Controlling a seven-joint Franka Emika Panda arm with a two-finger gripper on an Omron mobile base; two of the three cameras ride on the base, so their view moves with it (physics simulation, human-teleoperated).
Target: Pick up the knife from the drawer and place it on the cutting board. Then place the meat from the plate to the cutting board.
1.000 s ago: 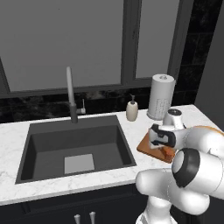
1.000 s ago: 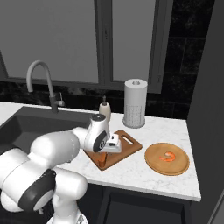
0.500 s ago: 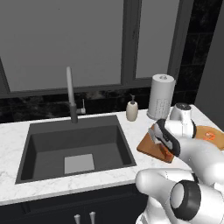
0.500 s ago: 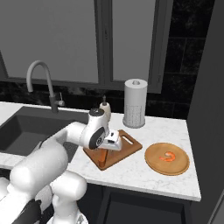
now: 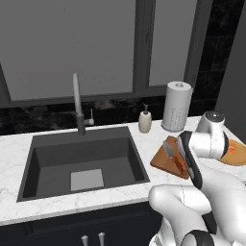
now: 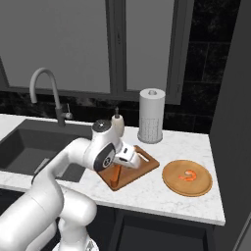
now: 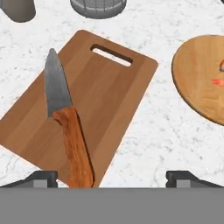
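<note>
With the knife [image 7: 65, 127] lying on the board [image 7: 94, 94], the pincer [image 7: 111, 177], jaws apart and empty, should move toward 2 o'clock and descend over the meat [image 6: 188, 175] on the plate [image 6: 171, 184].

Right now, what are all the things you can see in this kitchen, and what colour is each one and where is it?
knife: one, grey blade and brown handle, lying on the board
cutting board: one, reddish-brown, on the counter right of the sink
plate: one, tan-orange, on the counter right of the board
meat: one, orange-red, on the plate
paper towel roll: one, white, upright behind the board
soap bottle: one, cream, behind the sink's right corner
sink: one, dark grey, set into the counter
faucet: one, grey, behind the sink
counter: one, white marble
end effector: one, dark fingertips, open, above the board's near edge
</note>
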